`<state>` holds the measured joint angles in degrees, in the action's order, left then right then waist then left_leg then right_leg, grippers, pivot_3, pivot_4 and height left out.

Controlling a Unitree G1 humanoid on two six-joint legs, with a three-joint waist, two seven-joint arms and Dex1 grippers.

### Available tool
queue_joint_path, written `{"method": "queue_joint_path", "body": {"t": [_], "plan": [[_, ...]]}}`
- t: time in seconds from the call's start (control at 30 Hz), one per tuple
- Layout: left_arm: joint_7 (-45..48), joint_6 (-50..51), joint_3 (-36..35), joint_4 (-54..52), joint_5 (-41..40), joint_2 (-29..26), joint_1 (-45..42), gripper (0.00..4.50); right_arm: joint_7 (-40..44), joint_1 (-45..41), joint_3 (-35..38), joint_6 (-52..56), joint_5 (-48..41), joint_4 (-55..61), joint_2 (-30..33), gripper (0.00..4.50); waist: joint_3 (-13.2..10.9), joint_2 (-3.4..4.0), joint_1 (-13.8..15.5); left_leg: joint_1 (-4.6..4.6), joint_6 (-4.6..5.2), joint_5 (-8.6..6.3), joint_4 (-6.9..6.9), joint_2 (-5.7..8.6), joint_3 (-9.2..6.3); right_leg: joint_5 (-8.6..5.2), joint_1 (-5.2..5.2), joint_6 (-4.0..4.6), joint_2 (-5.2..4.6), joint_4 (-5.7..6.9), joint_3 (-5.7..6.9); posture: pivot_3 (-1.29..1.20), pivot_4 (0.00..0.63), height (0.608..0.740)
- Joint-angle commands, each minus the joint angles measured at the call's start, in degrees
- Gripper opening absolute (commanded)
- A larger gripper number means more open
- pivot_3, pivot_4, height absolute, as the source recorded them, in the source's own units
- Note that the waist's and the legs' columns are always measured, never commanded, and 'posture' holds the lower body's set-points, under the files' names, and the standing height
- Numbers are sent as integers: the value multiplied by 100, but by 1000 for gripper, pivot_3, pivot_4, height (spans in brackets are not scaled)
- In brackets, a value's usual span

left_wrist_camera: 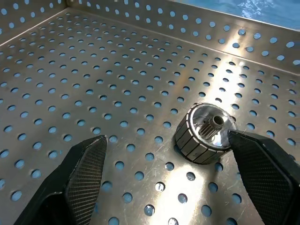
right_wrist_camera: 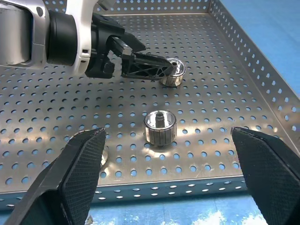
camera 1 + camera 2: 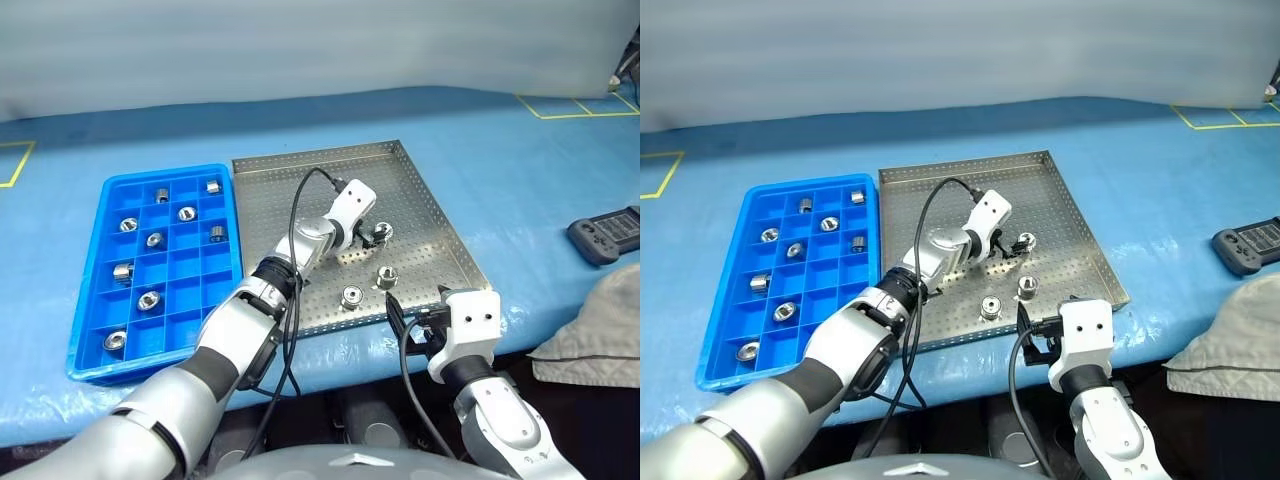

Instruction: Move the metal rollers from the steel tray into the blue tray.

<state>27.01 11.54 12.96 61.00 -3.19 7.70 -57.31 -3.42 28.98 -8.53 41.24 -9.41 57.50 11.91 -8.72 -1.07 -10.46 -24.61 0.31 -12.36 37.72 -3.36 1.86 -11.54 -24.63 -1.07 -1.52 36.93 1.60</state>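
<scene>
Now the left gripper, its black fingers spread wide, straddles one shiny ridged metal roller on the perforated silver steel tray; two more rollers lie nearer its front rim. Beside that tray, the bright blue gridded plastic tray holds several rollers. The right gripper hangs wide open over the steel tray's front rim.

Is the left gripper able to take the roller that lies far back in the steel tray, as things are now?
Probably yes. The left gripper is open, with the roller between its fingers on the steel tray, nothing blocking.
</scene>
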Motion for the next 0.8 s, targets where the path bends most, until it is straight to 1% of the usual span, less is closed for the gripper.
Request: {"method": "queue_joint_path", "body": {"t": [0.03,0.23,0.33,0.4,0.5,0.67,0.8], "plan": [[459,-87,24,-670,-107,560,-60,4466,-66,56,-62,-192,58,250,-13,4500,0,0,-45,0,0,0,-1,0,0,0,-1,0,0,0,0,-351,150,740],[1065,624,-52,-2483,-213,-398,450,4466,-76,132,-188,-210,23,250,-8,4500,2,4,-176,13,0,0,-13,-2,1,0,0,0,2,0,-17,-310,150,740],[1864,1084,78,-3645,-403,-1044,814,4466,-15,33,-202,-74,-28,250,-1,4500,2,4,-298,27,0,1,-18,-6,7,0,0,0,9,9,-31,-283,150,740],[2236,1298,188,-4247,-474,-1416,1024,4466,20,-21,-195,-5,-54,250,7,4500,1,4,-304,47,0,1,-24,-4,10,-1,3,2,16,23,-53,-273,150,740],[2834,1557,378,-5171,-540,-2178,1397,4466,104,-110,-179,126,-118,250,11,4500,1,4,-276,70,-2,2,-34,-1,13,-4,12,7,16,27,-66,-226,150,740],[3167,2005,555,-5796,-624,-2665,1761,4466,241,-394,-235,320,-171,112,-3,4500,2,3,-89,73,-2,3,-41,-4,21,-7,11,0,5,23,-80,-184,150,740],[3396,1946,805,-5938,-503,-2881,1894,4466,304,-553,-219,416,-206,67,-32,4500,1,2,77,73,-2,2,-44,15,29,-7,6,-2,4,22,-87,-184,150,740]]}}
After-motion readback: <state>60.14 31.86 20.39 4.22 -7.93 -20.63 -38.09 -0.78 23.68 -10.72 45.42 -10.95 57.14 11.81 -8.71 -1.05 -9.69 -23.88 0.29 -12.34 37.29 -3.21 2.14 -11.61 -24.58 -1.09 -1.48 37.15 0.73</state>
